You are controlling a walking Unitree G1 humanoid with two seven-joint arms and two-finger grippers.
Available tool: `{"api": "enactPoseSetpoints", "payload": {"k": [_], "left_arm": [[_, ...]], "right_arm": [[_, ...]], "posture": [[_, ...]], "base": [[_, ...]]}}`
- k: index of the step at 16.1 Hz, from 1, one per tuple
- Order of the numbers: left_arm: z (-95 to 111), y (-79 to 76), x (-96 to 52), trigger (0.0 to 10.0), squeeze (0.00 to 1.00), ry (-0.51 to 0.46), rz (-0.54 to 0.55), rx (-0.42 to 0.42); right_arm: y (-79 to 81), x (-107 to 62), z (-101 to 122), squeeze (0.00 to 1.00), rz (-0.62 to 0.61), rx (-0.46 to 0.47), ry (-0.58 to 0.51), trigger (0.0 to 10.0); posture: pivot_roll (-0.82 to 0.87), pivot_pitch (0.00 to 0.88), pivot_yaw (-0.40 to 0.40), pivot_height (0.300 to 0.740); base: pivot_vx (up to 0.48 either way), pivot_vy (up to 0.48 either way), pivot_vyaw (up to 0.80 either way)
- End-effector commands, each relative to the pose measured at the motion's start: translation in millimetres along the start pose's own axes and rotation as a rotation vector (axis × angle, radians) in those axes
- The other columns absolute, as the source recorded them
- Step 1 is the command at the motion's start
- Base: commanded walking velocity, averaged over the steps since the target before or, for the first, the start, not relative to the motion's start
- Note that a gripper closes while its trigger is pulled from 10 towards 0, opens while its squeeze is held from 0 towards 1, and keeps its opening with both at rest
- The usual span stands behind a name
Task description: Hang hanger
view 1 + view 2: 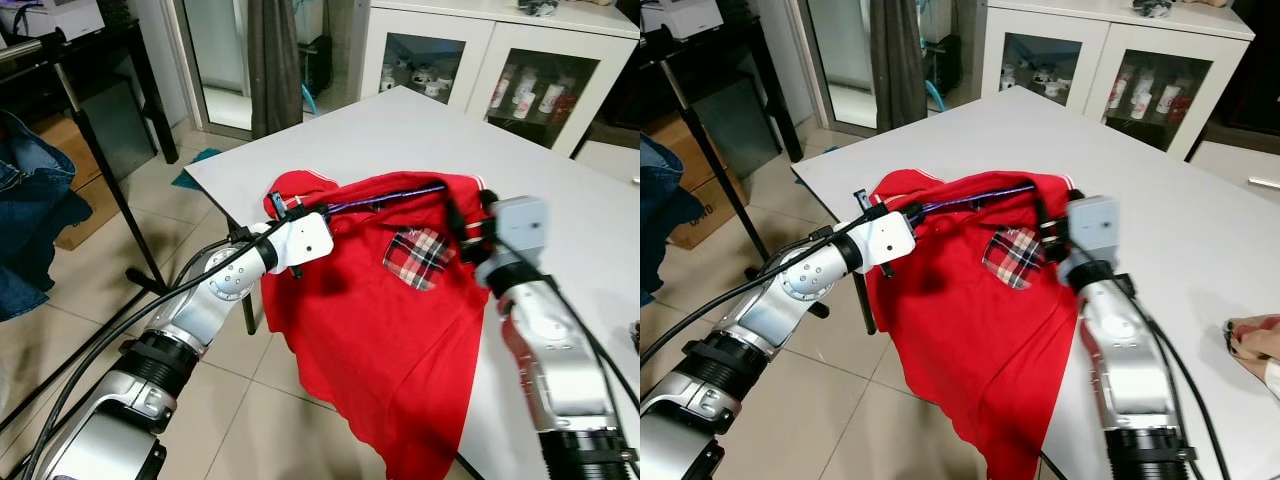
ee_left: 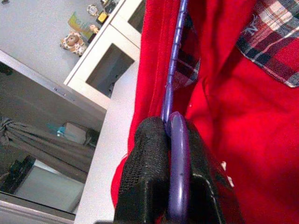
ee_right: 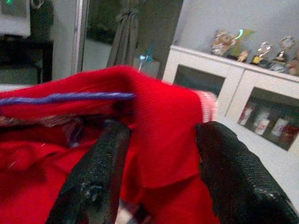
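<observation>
A red polo shirt (image 1: 400,330) with a plaid pocket hangs off the front edge of the white table (image 1: 420,130). A purple hanger (image 1: 385,198) runs through its shoulders. My left gripper (image 1: 295,212) is at the shirt's left shoulder; in the left wrist view its fingers (image 2: 145,177) are shut on the hanger's end (image 2: 178,172). At the right shoulder, my right gripper (image 1: 470,225) stands open. In the right wrist view its two fingers (image 3: 100,168) straddle the red shoulder cloth (image 3: 163,121) without pinching it.
A black clothes rack pole (image 1: 100,160) stands on the left with denim clothing (image 1: 30,210) hanging beside it. A white glass-door cabinet (image 1: 480,60) lines the back wall. A crumpled patterned cloth lies on the table at the right edge.
</observation>
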State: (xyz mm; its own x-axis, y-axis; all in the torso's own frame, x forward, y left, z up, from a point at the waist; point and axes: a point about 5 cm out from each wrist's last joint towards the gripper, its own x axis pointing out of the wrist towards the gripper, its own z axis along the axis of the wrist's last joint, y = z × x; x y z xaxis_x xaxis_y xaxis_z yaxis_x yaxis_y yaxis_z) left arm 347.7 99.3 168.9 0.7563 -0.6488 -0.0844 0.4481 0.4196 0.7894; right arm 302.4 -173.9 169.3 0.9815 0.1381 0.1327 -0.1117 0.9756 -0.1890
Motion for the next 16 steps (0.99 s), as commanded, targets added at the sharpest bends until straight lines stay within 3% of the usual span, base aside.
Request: {"api": "enactPoseSetpoints", "payload": {"k": [1, 5, 7, 8, 9, 10, 13, 16], "left_arm": [[3.6, 2.3, 1.4, 10.0, 0.00, -0.010, 0.004, 0.015], [4.7, 2.3, 1.4, 10.0, 0.00, -0.015, 0.000, 0.022], [4.7, 2.4, 1.1, 10.0, 0.00, -0.015, 0.000, 0.023], [5.8, 1.3, 1.5, 10.0, 0.00, -0.018, -0.003, 0.024], [6.3, 0.8, 1.7, 10.0, 0.00, -0.020, -0.006, 0.024], [6.7, 0.2, 1.8, 10.0, 0.00, -0.022, -0.009, 0.025], [7.3, -1.3, 1.6, 10.0, 0.00, -0.025, -0.018, 0.028], [6.6, -4.7, 0.3, 10.0, 0.00, -0.020, -0.035, 0.034]], "right_arm": [[1.6, -0.6, -0.9, 0.00, -0.013, -0.051, 0.015, 10.0], [-17.5, 3.6, -7.8, 0.00, -0.201, -0.141, 0.061, 10.0], [-14.4, 7.4, -6.9, 0.00, -0.211, -0.136, 0.058, 10.0], [-3.6, 13.3, -5.7, 0.00, -0.179, -0.115, 0.045, 9.7], [1.7, 16.3, -4.8, 0.00, -0.158, -0.112, 0.040, 5.2], [5.3, 19.0, -4.6, 0.00, -0.150, -0.112, 0.037, 0.0], [3.2, 20.9, -4.5, 0.00, -0.166, -0.129, 0.025, 0.0], [-13.0, 20.5, 1.1, 0.00, -0.232, -0.181, -0.007, 0.0]], "posture": [[0.02, 0.034, 0.008, 0.740], [0.03, 0.032, 0.008, 0.740], [0.03, 0.031, 0.010, 0.740], [0.03, 0.031, 0.010, 0.740], [0.03, 0.030, 0.012, 0.740], [0.03, 0.030, 0.012, 0.740], [0.04, 0.033, 0.010, 0.740], [0.04, 0.035, 0.009, 0.740]], "base": [[0.000, 0.000, 0.00], [0.000, 0.000, 0.00], [0.000, 0.000, 0.00], [0.000, 0.000, 0.00], [0.000, 0.000, 0.00], [0.000, 0.000, 0.00], [0.000, 0.000, 0.00], [0.000, 0.000, 0.00]]}}
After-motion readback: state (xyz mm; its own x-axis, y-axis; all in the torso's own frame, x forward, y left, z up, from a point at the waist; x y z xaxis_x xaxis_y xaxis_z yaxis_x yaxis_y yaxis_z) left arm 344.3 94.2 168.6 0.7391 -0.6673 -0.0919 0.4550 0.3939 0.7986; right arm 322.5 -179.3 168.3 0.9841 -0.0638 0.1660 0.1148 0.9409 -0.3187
